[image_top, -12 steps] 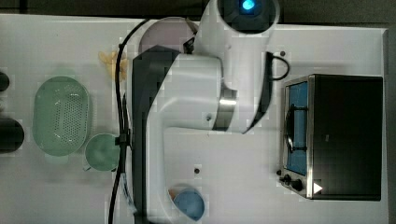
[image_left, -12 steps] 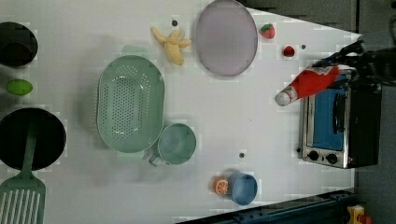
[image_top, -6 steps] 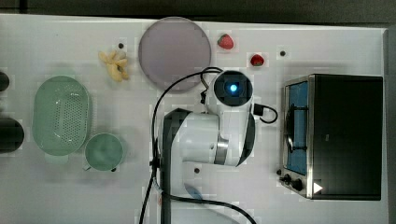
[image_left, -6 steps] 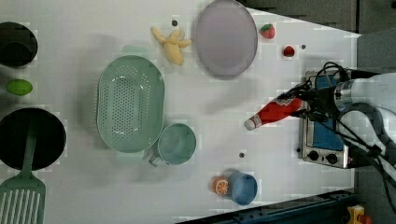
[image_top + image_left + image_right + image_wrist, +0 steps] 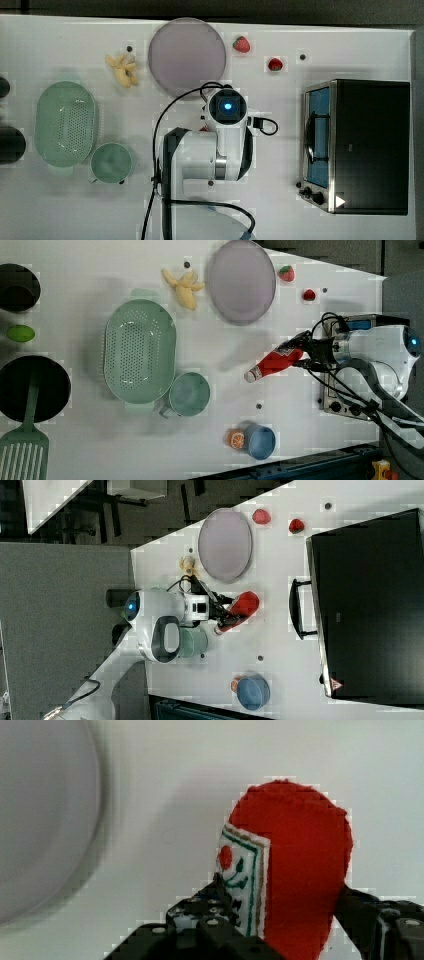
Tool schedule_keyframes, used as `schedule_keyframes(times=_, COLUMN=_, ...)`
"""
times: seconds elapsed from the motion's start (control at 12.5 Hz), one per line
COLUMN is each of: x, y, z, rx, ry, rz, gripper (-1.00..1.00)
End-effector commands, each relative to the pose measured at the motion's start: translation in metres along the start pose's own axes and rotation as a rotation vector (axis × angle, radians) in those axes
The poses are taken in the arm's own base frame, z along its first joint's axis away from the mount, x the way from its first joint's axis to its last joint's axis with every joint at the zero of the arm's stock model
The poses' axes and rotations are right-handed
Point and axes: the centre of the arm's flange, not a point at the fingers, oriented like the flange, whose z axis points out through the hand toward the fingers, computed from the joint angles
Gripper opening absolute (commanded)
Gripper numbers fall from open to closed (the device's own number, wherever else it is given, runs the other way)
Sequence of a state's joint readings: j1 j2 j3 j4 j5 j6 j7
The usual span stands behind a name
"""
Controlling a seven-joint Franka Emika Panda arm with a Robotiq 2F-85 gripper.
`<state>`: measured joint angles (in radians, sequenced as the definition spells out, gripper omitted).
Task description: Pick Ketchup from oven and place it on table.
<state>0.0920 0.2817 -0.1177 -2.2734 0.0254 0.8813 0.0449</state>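
Red ketchup [image 5: 274, 361] is clenched in end effector [image 5: 300, 351], held above white worktop [image 5: 230, 360] btwn plate and oven [image 5: 367, 145]. Long axis slants, cap toward left view's lower left; bottle sticks out from arm.

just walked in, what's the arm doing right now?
The Panda arm's gripper is shut on the ketchup, gripping it near the base. In the left view the bottle hangs tilted, cap end pointing away from the oven, over open white table between the oven and the green mug. The oven door looks closed, handle outward. The bottle doesn't touch the table. The grey plate and two strawberries sit nearby, apart from the bottle.
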Motion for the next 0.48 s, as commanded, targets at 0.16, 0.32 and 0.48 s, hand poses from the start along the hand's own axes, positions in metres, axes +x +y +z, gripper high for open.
schedule_keyframes(times=0.16, x=0.015, y=-0.001, z=0.0, rx=0.03, ry=0.038, rz=0.016, gripper=1.0)
schedule_keyframes(times=0.32, x=0.025, y=-0.009, z=-0.027, rx=0.071, ry=0.063, rz=0.06, gripper=1.0)
schedule_keyframes(times=0.48, x=0.035, y=-0.016, z=-0.065, rx=0.11, ry=0.088, rz=0.093, gripper=1.0)
